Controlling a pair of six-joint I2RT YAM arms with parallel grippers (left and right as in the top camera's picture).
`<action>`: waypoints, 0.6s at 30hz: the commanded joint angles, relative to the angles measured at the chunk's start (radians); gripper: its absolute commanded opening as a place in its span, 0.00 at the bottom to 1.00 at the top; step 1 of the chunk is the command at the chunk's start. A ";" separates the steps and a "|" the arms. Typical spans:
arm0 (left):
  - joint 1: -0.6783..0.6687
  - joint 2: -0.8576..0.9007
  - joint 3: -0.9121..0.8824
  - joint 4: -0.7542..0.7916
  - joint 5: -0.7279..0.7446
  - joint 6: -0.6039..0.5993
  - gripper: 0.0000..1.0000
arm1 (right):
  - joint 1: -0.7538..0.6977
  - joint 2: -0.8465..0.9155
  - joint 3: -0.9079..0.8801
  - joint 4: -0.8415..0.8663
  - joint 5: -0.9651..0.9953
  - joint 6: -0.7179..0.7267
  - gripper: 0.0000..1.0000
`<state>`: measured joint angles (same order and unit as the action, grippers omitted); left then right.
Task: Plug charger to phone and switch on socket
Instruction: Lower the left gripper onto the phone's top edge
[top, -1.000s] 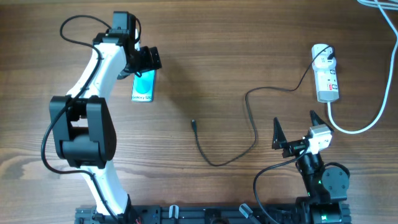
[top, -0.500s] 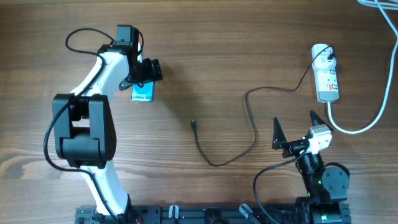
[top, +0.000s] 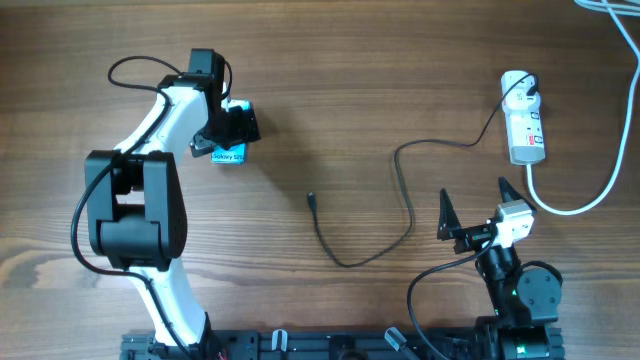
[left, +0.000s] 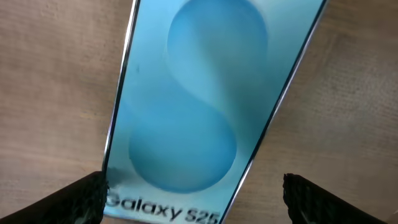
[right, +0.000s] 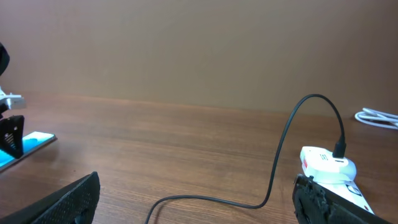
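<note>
The phone (top: 229, 155) lies flat on the table at the upper left, its far end and its "Galaxy" end showing around my left gripper (top: 233, 130). In the left wrist view the phone (left: 199, 93) fills the frame, and the left gripper (left: 196, 199) is open and straddles its bottom end, the right finger apart from it. The charger cable (top: 405, 200) runs from its black plug (top: 533, 92) in the white socket (top: 523, 130) to the loose connector (top: 312, 199) mid-table. My right gripper (top: 473, 200) is open and empty, near the cable's loop.
The thick white cord (top: 590, 205) curves from the socket toward the right edge. In the right wrist view the open right gripper (right: 199, 205) faces the cable (right: 280, 155), with the socket (right: 326, 163) at right and the phone (right: 25, 146) far left.
My left gripper has moved toward the near side over the phone and now covers most of it. The phone, cable and right arm have not moved.
</note>
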<state>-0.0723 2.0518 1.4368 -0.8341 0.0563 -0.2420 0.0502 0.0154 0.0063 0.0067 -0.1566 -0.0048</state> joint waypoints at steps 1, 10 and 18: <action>-0.005 0.013 -0.011 -0.037 -0.009 -0.005 0.95 | 0.005 -0.002 -0.001 0.003 0.002 0.008 1.00; -0.004 0.013 -0.011 -0.105 -0.009 -0.005 1.00 | 0.005 -0.002 -0.001 0.003 0.002 0.007 1.00; -0.004 0.013 -0.011 -0.014 -0.010 -0.005 1.00 | 0.005 -0.002 -0.001 0.003 0.002 0.007 1.00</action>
<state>-0.0723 2.0518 1.4330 -0.8730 0.0563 -0.2455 0.0502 0.0154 0.0063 0.0067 -0.1566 -0.0048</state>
